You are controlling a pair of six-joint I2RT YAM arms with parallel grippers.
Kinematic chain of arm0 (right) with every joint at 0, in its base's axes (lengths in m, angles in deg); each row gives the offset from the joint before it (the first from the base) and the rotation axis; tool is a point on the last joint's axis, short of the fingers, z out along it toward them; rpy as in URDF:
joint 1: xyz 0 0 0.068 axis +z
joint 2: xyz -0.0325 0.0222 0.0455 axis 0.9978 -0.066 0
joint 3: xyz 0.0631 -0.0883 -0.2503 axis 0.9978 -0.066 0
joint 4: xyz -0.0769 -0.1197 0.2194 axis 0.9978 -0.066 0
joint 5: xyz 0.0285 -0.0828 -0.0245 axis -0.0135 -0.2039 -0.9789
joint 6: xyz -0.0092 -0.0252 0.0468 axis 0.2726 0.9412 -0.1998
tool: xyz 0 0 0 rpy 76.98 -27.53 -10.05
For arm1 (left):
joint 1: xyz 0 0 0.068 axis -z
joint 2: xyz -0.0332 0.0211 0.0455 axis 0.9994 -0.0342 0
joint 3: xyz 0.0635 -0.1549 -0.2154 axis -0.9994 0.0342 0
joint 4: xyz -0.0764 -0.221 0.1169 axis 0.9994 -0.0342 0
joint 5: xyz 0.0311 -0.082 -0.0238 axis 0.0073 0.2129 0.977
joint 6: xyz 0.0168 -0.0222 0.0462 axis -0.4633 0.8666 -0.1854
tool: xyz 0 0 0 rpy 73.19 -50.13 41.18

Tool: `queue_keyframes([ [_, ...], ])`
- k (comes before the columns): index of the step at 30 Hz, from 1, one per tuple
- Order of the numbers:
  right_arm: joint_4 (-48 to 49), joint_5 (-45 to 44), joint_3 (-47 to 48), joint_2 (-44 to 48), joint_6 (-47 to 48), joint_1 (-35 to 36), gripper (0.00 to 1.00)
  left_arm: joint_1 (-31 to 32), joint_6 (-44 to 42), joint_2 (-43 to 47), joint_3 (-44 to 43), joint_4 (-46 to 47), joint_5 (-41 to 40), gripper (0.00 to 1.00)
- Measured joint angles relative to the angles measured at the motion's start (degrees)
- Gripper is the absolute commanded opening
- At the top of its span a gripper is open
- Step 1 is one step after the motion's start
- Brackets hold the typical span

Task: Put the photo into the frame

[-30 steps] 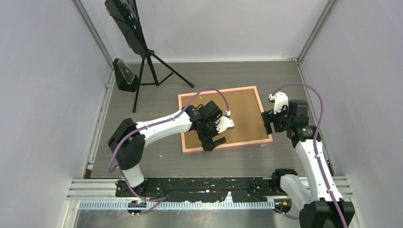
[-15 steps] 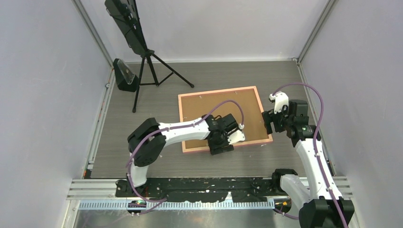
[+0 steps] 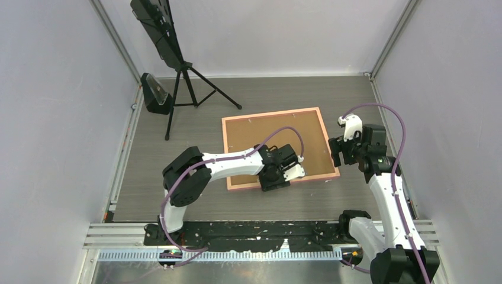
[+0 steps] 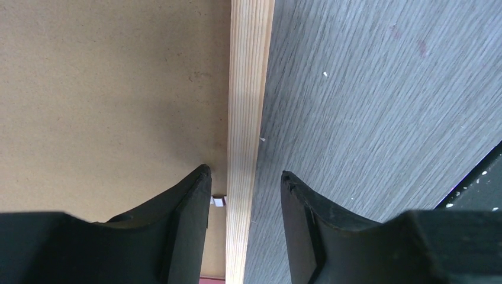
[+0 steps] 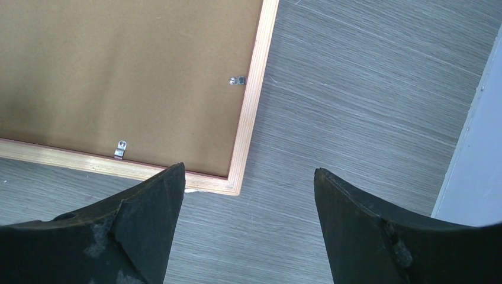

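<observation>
The salmon-pink frame (image 3: 272, 113) lies face down on the grey table, with the brown backing board (image 3: 278, 139) filling it. The photo is hidden. My left gripper (image 3: 276, 183) is low over the frame's near rail. In the left wrist view it (image 4: 245, 174) is open, with one finger over the backing board (image 4: 106, 89) and the other over the table, straddling the rail (image 4: 248, 89). My right gripper (image 3: 342, 157) is open and empty above the frame's near right corner; in its own view (image 5: 248, 170) the rail (image 5: 251, 118) and board (image 5: 118, 71) show.
Small metal clips (image 5: 238, 80) (image 5: 121, 148) sit on the frame's rails against the board, one also by my left finger (image 4: 218, 201). A tripod (image 3: 183, 77) and a black stand (image 3: 155, 94) are at the back left. The enclosure wall (image 5: 473, 148) is close on the right.
My left gripper has moved slightly nearer and down to the frame's near rail. The right arm has barely moved.
</observation>
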Motion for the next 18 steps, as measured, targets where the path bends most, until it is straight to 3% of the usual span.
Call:
queue_keyframes([
  [10,-0.04,0.92,0.00,0.33,0.02,-1.09,0.86,0.00,1.44,-0.04,0.04,0.35,-0.83,0.36],
  [18,-0.04,1.36,0.00,0.33,0.02,-1.51,0.86,0.13,2.86,0.00,0.48,1.20,-2.16,0.33],
])
